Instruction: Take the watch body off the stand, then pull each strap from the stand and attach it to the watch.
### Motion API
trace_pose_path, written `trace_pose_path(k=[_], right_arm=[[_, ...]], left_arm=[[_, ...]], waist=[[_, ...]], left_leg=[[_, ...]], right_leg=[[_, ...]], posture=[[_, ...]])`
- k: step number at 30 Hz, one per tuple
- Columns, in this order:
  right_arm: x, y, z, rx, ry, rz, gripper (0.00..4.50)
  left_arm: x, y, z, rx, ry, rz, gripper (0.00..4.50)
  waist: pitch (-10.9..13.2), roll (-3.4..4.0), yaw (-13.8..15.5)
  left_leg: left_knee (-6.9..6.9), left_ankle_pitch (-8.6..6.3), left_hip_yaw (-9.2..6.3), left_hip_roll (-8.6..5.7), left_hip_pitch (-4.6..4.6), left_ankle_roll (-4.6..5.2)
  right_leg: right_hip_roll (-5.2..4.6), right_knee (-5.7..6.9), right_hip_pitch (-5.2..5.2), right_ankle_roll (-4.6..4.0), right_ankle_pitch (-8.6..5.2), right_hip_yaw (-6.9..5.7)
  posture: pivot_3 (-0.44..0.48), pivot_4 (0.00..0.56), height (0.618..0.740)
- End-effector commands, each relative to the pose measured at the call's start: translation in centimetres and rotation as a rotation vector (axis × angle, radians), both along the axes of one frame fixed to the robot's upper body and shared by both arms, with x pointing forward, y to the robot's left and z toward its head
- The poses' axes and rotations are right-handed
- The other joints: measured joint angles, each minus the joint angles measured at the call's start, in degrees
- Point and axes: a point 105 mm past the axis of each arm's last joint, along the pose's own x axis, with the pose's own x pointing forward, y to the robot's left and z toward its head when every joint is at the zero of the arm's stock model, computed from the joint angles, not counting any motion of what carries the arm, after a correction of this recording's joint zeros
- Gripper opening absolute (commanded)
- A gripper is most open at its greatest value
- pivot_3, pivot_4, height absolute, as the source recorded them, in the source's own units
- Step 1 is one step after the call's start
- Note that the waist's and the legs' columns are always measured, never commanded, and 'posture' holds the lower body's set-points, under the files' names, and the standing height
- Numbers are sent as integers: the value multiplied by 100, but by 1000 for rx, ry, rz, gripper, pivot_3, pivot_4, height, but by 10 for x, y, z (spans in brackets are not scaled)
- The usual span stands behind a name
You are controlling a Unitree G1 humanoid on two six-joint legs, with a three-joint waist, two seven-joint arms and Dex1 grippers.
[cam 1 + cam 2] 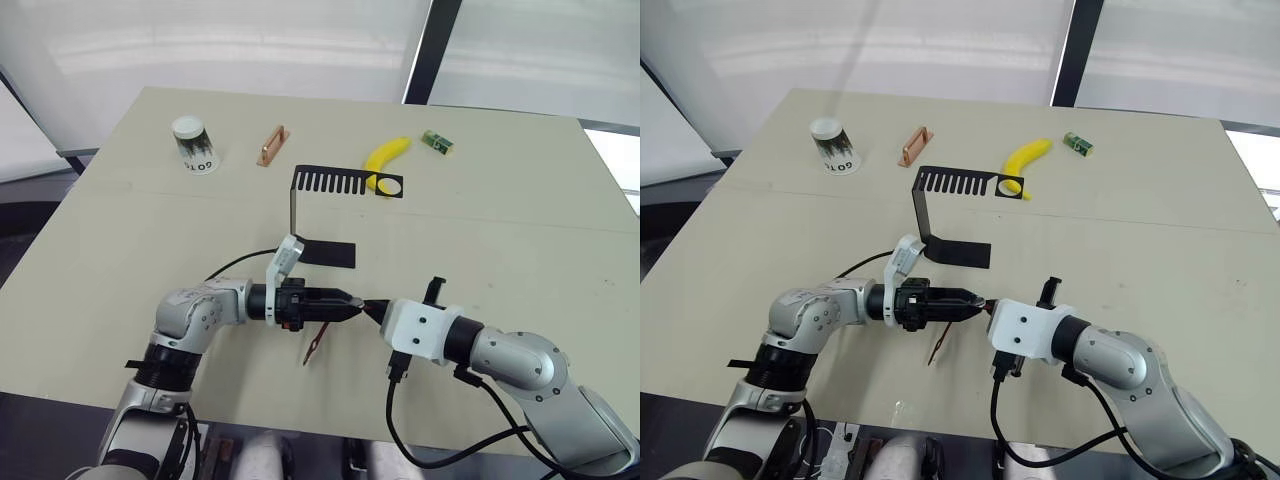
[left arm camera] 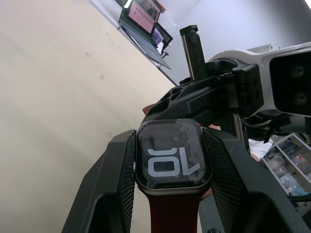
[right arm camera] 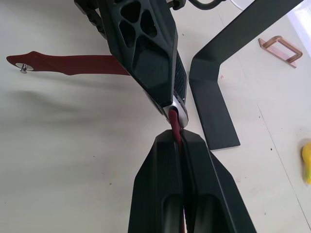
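Observation:
My left gripper (image 1: 353, 302) is shut on the watch body (image 2: 172, 158), a grey-rimmed case whose black screen shows light digits between the black fingers (image 2: 114, 179). One dark red strap (image 1: 315, 348) hangs from the watch with its free end above the table. My right gripper (image 1: 373, 308) meets the left one tip to tip and is shut on the other strap (image 3: 176, 127), whose end sits against the watch body's edge. The black stand (image 1: 325, 215) is upright just beyond both grippers, with nothing in its comb-slotted arm (image 1: 345, 182).
A yellow banana (image 1: 385, 158) lies behind the stand's round hole. A white cup (image 1: 193, 145), a copper clip (image 1: 272, 146) and a small green item (image 1: 437, 142) sit along the table's far side. The near table edge is close below the grippers.

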Motion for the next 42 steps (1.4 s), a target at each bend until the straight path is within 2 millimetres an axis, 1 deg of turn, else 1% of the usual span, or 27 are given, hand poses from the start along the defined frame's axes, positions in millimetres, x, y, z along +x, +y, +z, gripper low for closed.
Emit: trace_pose_path(k=[1, 16, 18, 20, 23, 24, 25, 27, 28, 29, 30, 32, 34, 35, 37, 39, 41, 42], right_arm=[[-11, 19, 16, 49, -59, 99, 0], [-15, 16, 20, 53, -67, 96, 0], [-16, 13, 21, 92, -42, 69, 0], [-22, 8, 18, 87, -4, 64, 623], [-35, -6, 13, 51, 42, 53, 1670], [-39, -12, 12, 44, 53, 47, 2294], [-42, -19, 10, 25, 62, 39, 2587], [-49, -31, 9, 9, 67, 27, 3376], [-51, -40, 13, 22, 32, 2, 3807], [-52, -46, 16, 32, 5, -17, 4247], [-56, -53, 16, 38, 6, -31, 4380], [-65, -65, 16, 81, 2, -56, 4380], [-80, -78, 13, 157, 37, -91, 4380], [-88, -81, 14, 203, 42, -87, 4380], [-99, -86, 18, 284, 36, -90, 4380], [-107, -92, 17, 325, 62, -105, 4380], [-108, -99, 21, 379, 50, -153, 4380], [-108, -102, 22, 398, 40, -167, 4380]], left_arm=[[-27, -28, 12, -62, -31, -166, 1635], [-23, -26, 9, -55, -48, -133, 1635], [-21, -24, 9, -52, -62, -124, 1635], [-18, -20, 7, -46, -122, -111, 1635], [-15, -8, 12, -98, -322, -93, 1635], [-16, -3, 14, -116, -412, -100, 1635], [-17, 2, 14, -122, -528, -107, 1635], [-19, 9, 14, -124, -730, -135, 1635], [-16, 12, 19, -138, -853, -114, 1635], [-14, 14, 23, -150, -933, -96, 1635], [-13, 16, 26, -157, -1003, -80, 1635], [-15, 21, 27, -157, -1138, -106, 1635], [-17, 27, 25, -139, -1282, -119, 1635], [-18, 29, 24, -129, -1323, -123, 1635], [-19, 33, 21, -115, -1380, -128, 1635], [-19, 37, 20, -97, -1419, -116, 1635], [-18, 39, 21, -80, -1450, -101, 1635], [-18, 40, 22, -72, -1461, -89, 1635]], waist=[[0, 0, -1], [0, 0, -1], [0, 0, 1], [0, 0, 5], [0, 0, 19], [0, -1, 18], [0, -1, 19], [0, 0, 24], [0, 0, 23], [0, 0, 24], [0, 0, 25], [0, 0, 41], [0, 0, 33], [0, 0, 43], [0, 1, 30], [0, 0, -5], [0, 0, -10], [0, 0, -11]], left_leg=[[0, 0, 0, 0, 0, 0], [0, 0, 0, 0, 0, 0], [0, 0, 0, 0, 0, 0], [0, 0, 0, 0, 0, 0], [-1, -1, -2, -1, -3, 0], [-2, -2, -2, -1, -3, 0], [-2, -2, -2, -1, -4, 0], [-2, -2, -1, -1, -5, 0], [-2, -2, -1, 0, -4, 0], [-2, -1, 0, -1, -3, 1], [-2, -1, 1, -1, -2, 1], [-3, -1, 2, -1, 0, 2], [-8, -2, 1, 2, 3, 2], [-10, -2, 1, 1, 3, 3], [-12, -2, 0, 2, 8, 3], [-10, -4, 4, 1, 10, 6], [-8, -11, 5, 2, 17, 18], [-8, -26, 4, 3, 19, 42]], right_leg=[[0, 0, 0, 0, 0, 0], [0, 0, 0, 0, 0, 0], [0, 0, 0, 0, 0, 0], [0, 0, 0, 0, 0, 0], [-2, -3, -1, 0, 0, -3], [-2, -5, 0, 0, 0, -3], [-2, -6, 0, 0, 0, -4], [-2, -10, 0, 0, 0, -5], [-1, -9, 0, -1, 0, -6], [-1, -10, 1, -2, 0, -5], [-1, -10, 2, -2, 0, -4], [-1, -10, 6, -1, 0, -3], [2, -10, 6, -1, 0, -5], [1, -9, 6, -1, 0, -4], [4, -8, 8, -1, 0, -5], [2, -7, 10, -1, 0, -1], [0, -10, 19, 0, 1, 3], [-1, -12, 21, 0, 1, 6]], posture=[[0, 150, 729], [0, 150, 729], [0, 150, 729], [0, 150, 729], [0, 150, 729], [0, 150, 729], [0, 150, 729], [0, 150, 729], [0, 150, 729], [0, 150, 729], [0, 150, 729], [0, 150, 729], [0, 150, 729], [0, 150, 729], [0, 150, 729], [0, 150, 729], [0, 150, 729], [0, 150, 729]])
